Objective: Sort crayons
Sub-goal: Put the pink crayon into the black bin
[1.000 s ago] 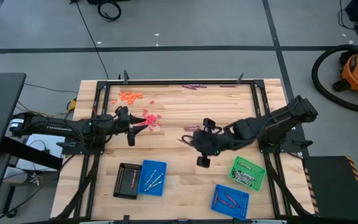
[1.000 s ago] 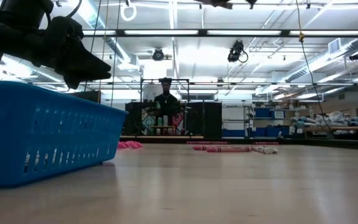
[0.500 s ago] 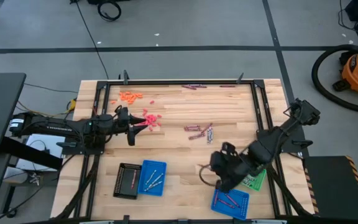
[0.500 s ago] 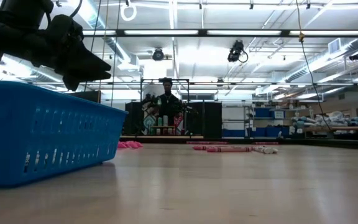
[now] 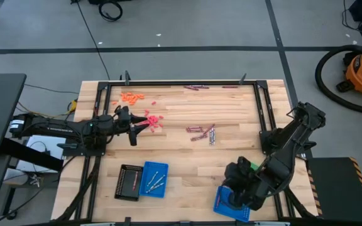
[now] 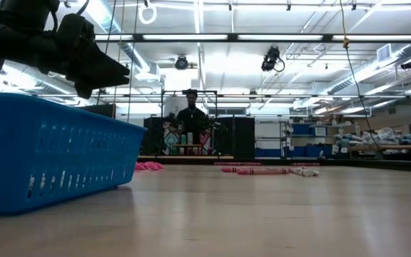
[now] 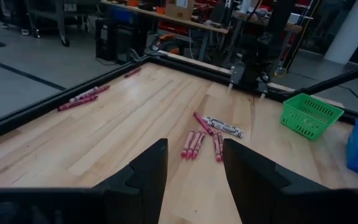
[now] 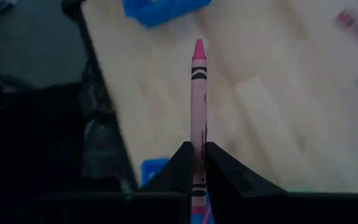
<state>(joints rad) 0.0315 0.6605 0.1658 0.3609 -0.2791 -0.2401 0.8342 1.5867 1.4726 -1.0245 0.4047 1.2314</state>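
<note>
My right gripper [image 5: 234,188] hangs over the blue tray [image 5: 221,204] at the near right, shut on a pink crayon [image 8: 198,106]. My left gripper [image 5: 132,129] waits open at the table's left, beside a pile of small red-pink pieces [image 5: 153,120]; in the left wrist view its fingers [image 7: 146,171] frame the crayons at mid-table. Purple crayons [image 5: 198,132] and a silver-grey one [image 5: 212,134] lie flat at mid-table. Small orange pieces lie at the far left. More purple crayons [image 5: 193,87] lie along the far edge. My right gripper pinches the pink crayon's blunt end [image 8: 197,154] between its two fingers [image 8: 180,163]. The crayon runs along the fingers and sticks out ahead of them, its tip [image 8: 198,45] pointing away. It is lifted clear of the table, slanting down.
A green tray [image 5: 251,168] sits half under my right arm. A black tray [image 5: 129,182] and another blue tray [image 5: 155,179], which fills the low view's left [image 6: 48,153], stand at the near left. Dark frame rails [image 5: 266,107] border the wood.
My right gripper has swung from mid-table toward the near right corner, carrying the pink crayon, and has rolled its wrist on the way. It now stands over the near-right blue tray.
</note>
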